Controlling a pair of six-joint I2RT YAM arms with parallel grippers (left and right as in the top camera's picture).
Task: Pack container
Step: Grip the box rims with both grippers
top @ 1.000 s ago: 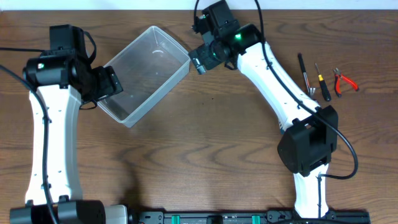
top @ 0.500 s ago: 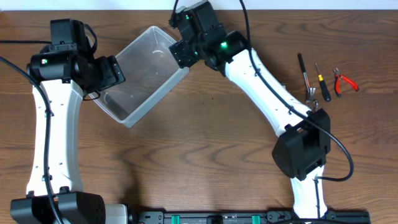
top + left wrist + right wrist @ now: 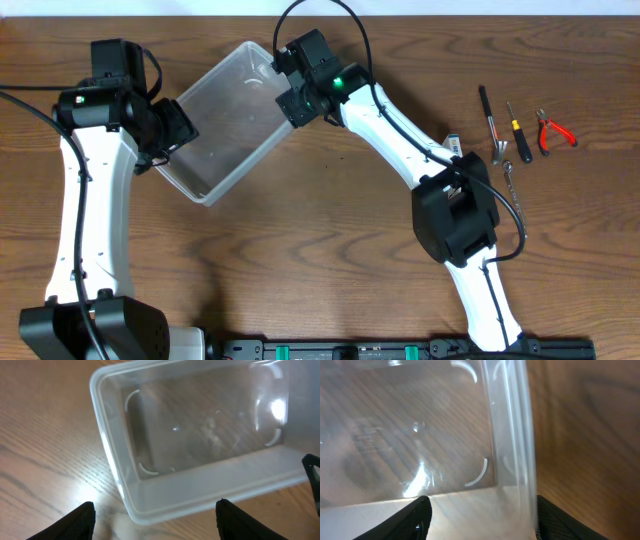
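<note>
Empty container (image 3: 225,120) being positioned at the tabletop's (image 3: 330,230) far edge, left of centre.
Its left end is framed by the spread left hand (image 3: 155,525), its far wall straddled by the spread right hand (image 3: 482,520); closing on the rim is judged the next move, with packing not yet begun.

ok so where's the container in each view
Overhead: container sits upper left of centre, at a slant.
Left wrist: container fills the upper and middle frame, with one corner at lower left.
Right wrist: container fills the left and centre, its side wall running top to bottom right of centre.
Shared landmark: its thick rim, set against the wood table.
</note>
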